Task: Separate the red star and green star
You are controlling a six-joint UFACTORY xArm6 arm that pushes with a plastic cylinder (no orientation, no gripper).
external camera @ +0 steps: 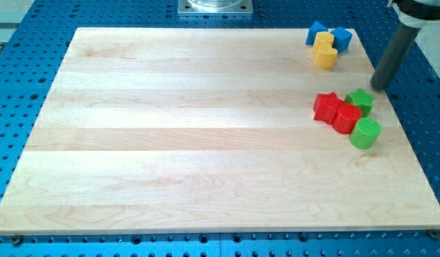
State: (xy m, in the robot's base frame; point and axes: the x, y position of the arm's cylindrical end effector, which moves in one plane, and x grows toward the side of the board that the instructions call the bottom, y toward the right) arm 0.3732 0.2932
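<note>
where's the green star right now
The green star sits near the board's right edge, touching the red star on its left, with my tip just up-right of it.

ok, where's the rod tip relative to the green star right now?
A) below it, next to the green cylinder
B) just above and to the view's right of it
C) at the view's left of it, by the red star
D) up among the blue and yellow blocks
B: my tip sits just up and to the view's right of the green star, very close to it, on the side away from the red star.
</note>
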